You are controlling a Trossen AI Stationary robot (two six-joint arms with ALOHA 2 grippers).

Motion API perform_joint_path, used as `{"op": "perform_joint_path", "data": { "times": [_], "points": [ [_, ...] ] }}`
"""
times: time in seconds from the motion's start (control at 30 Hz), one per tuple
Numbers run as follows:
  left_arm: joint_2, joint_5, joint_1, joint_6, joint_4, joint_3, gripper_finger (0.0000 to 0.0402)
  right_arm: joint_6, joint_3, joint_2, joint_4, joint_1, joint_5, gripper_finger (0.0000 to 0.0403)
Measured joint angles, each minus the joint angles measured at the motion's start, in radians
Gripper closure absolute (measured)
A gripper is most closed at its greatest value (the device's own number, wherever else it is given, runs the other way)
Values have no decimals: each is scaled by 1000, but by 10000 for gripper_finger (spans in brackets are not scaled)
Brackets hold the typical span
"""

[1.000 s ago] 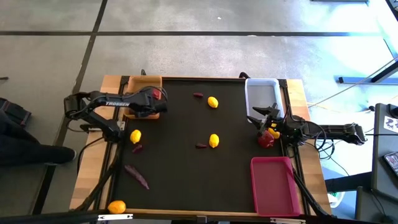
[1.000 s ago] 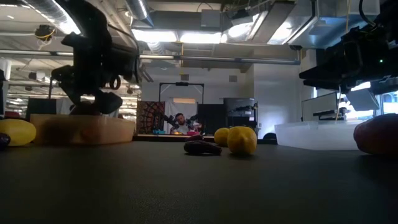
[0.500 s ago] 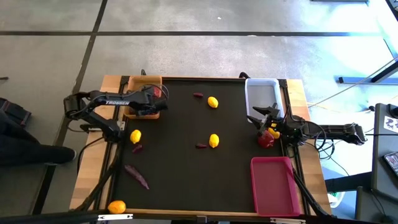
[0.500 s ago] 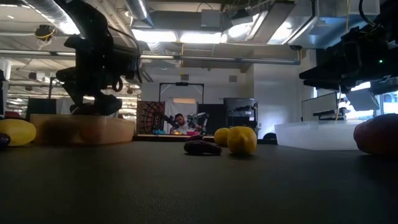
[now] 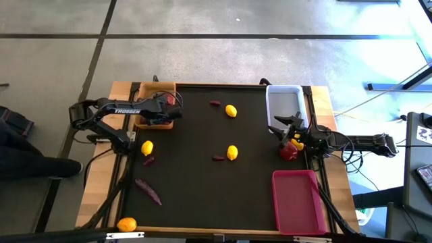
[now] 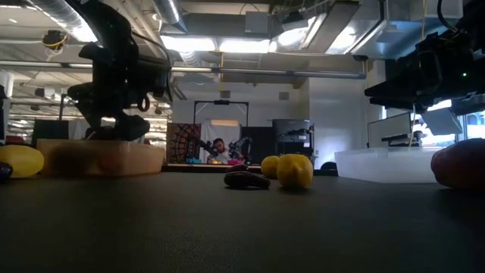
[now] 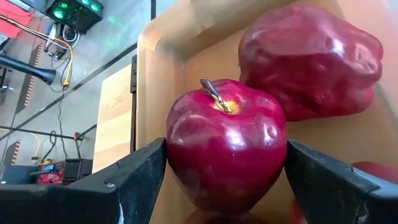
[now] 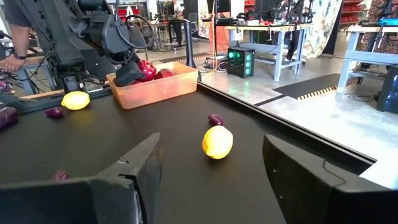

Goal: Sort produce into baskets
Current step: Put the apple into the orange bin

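Dark red apple [image 7: 225,142], stem up, sits clamped between my left fingers [image 7: 140,177], one finger against each flank. It hangs just over the orange plastic bin [image 5: 154,94] at the bench's far left corner, a second red fruit [image 7: 311,59] lying in the bin beyond it. My right gripper [image 5: 289,133] hovers spread over a red fruit [image 5: 288,152] beside the white basket [image 5: 283,102].

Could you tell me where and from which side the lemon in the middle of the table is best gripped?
Grip the lemon across its narrower middle, coming straight down. It lies free on the table; only a small purple piece lies beside it, so probably set the fingers clear of that side.
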Motion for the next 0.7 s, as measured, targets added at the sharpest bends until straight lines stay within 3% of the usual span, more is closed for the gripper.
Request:
{"op": "perform_joint_path", "data": {
  "times": [0.17, 0.43, 0.7],
  "points": [
    [0, 20, 15, 20, -13, 0, 83, -7, 0, 0, 0, 0, -1, 164],
    [-2, 36, 19, 22, -14, 2, 8, -31, 1, 0, -2, 0, -7, 164],
    [-92, 65, -87, 8, -3, 10, 8, -35, 142, 0, -215, 0, -105, 164]
  ]
}}
